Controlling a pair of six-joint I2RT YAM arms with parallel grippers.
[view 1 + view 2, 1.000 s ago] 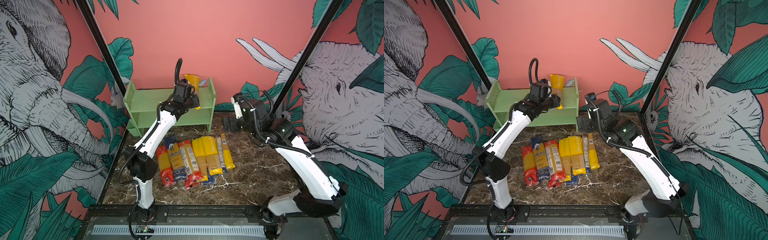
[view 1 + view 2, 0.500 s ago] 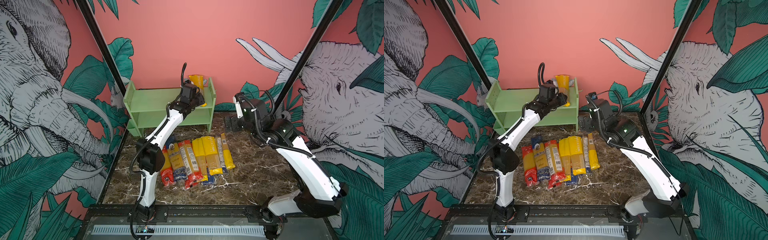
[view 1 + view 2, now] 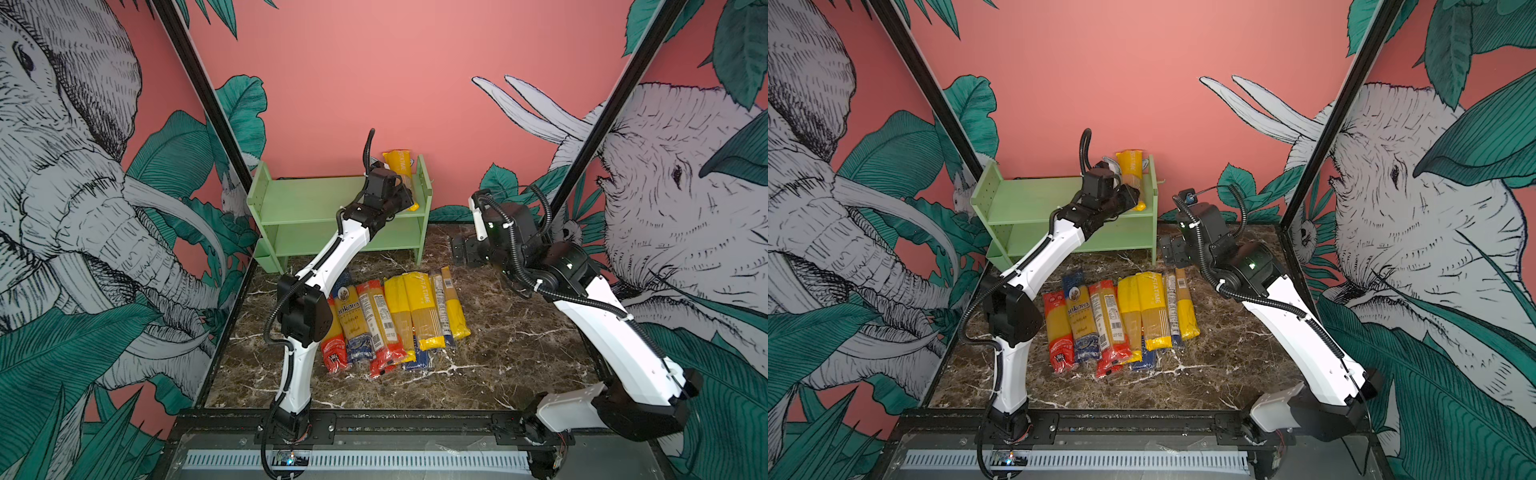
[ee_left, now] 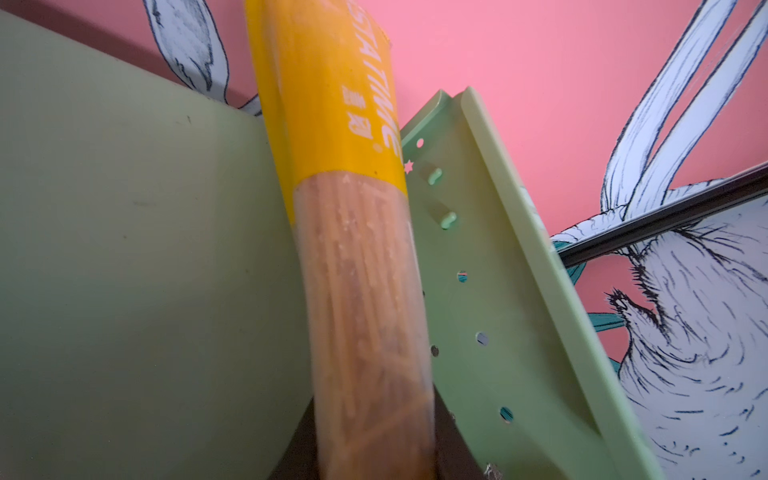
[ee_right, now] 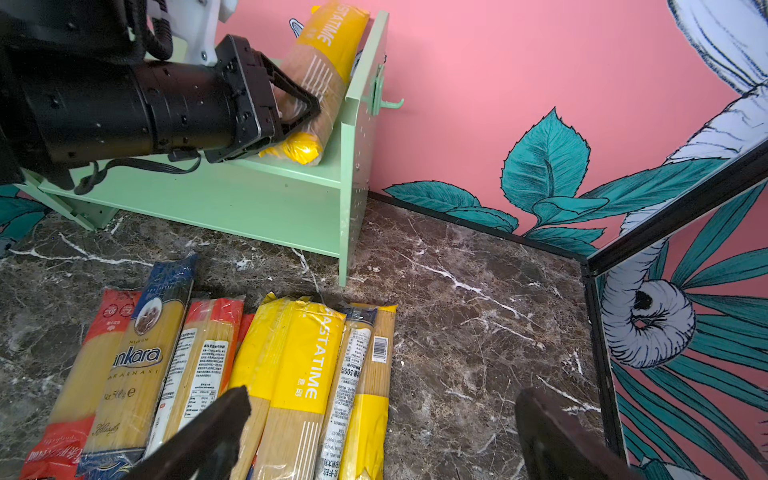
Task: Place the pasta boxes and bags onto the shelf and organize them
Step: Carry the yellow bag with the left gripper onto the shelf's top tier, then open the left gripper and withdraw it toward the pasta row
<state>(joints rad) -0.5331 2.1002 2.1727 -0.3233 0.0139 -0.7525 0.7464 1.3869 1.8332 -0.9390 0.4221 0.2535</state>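
Note:
My left gripper (image 3: 404, 198) (image 3: 1128, 200) (image 5: 293, 109) is shut on a yellow-ended spaghetti pack (image 3: 400, 168) (image 3: 1132, 168) (image 4: 353, 270) (image 5: 328, 62). The pack stands tilted at the right end of the mint-green shelf (image 3: 307, 203) (image 3: 1034, 203) (image 5: 257, 199), its lower end on the top board beside the right side panel (image 4: 478, 270). Several more pasta packs (image 3: 399, 320) (image 3: 1125, 320) (image 5: 291, 374) lie side by side on the marble floor in front of the shelf. My right gripper (image 3: 461, 251) (image 3: 1169, 251) (image 5: 382, 415) hovers open and empty just right of the shelf, above the row's far end.
The shelf's lower board (image 3: 316, 241) shows nothing on it. Pink patterned walls and black frame posts (image 3: 582, 158) close in the back and sides. Bare marble floor (image 3: 519, 345) lies right of the pack row. A black rail (image 3: 374, 424) runs along the front.
My left arm has carried the yellow-ended pack rightward along the top board to the right side panel. The right arm has stayed still.

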